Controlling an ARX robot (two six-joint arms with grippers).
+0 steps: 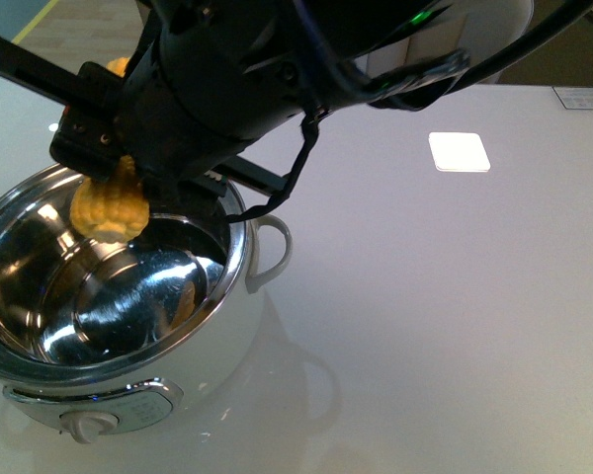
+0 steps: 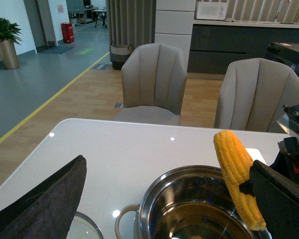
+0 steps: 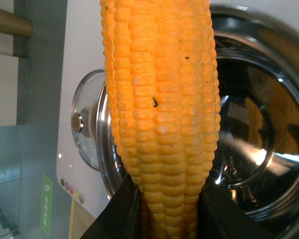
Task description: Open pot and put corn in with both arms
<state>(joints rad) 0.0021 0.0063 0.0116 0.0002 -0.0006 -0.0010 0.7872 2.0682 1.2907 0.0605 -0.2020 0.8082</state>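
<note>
The black right gripper [image 3: 172, 211] clamped 1 yellow tapering corn cob [image 1: 109, 207] nearly upright over the far rim of the open white electric pot with a steel interior [image 1: 239, 247]. The left gripper's [image 2: 45, 199] grip could not be told.

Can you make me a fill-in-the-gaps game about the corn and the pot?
The corn is ____ in colour. The ____ arm's pincer grips it. The pot has its lid ____, lying on the table. Missing words: yellow, right, off.
</note>
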